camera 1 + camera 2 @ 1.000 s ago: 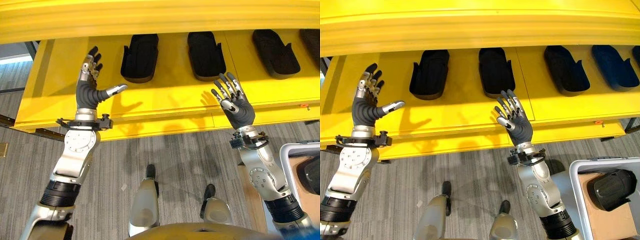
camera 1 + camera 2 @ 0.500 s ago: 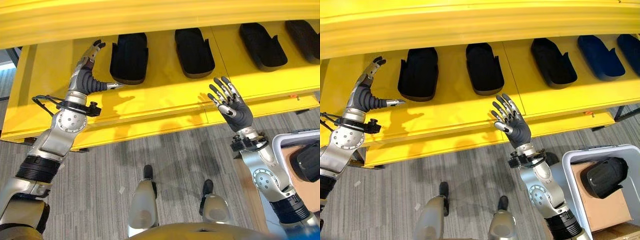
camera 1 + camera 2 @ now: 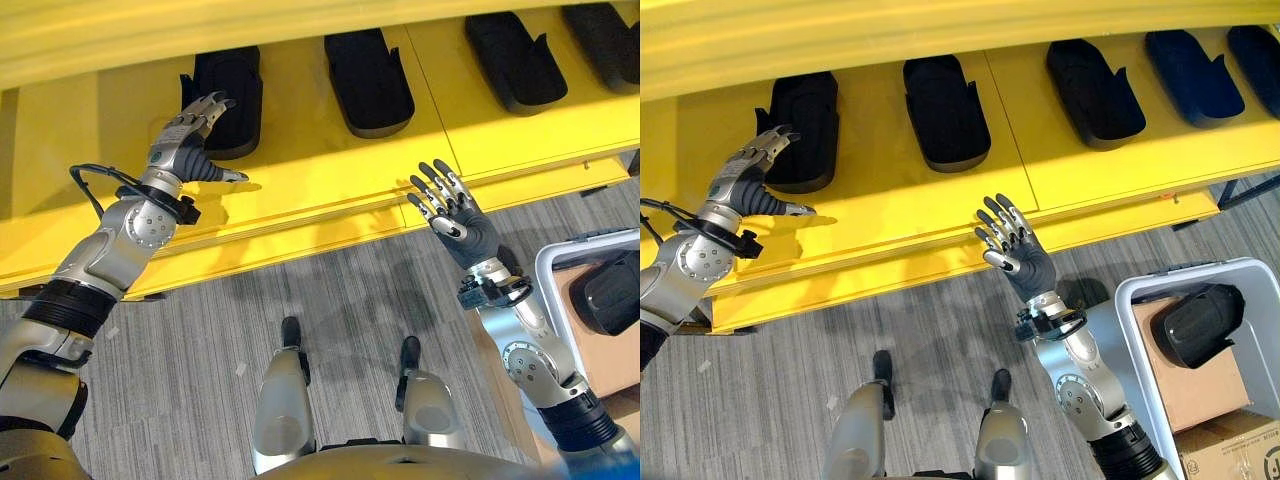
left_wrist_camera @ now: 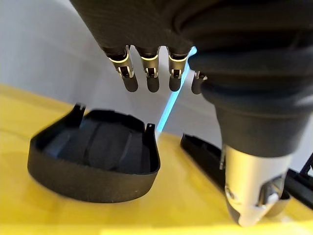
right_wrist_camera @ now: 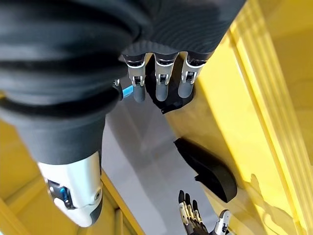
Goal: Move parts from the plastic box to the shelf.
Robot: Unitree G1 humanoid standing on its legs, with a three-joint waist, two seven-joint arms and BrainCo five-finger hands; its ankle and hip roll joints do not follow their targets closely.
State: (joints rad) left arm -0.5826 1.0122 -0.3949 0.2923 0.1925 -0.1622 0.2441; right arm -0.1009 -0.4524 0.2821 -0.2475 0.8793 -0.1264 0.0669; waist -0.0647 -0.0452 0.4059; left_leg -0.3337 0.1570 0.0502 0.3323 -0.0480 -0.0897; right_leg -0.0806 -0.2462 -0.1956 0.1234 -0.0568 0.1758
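My left hand (image 3: 187, 140) has dropped from its raised pose a second ago and now hangs just beside the leftmost black part (image 3: 228, 85) on the yellow shelf (image 3: 330, 170), fingers (image 4: 128, 73) relaxed and empty, thumb stretched toward the shelf's front edge. I read that as reaching to pick this part up. My right hand (image 3: 1015, 250) has drawn back off the shelf toward the floor, palm up, fingers spread, holding nothing. My view has swung right, so more of the plastic box (image 3: 1132, 330) shows, with another black part (image 3: 1193, 322) lying in it on cardboard. The leftmost part on the shelf looks next.
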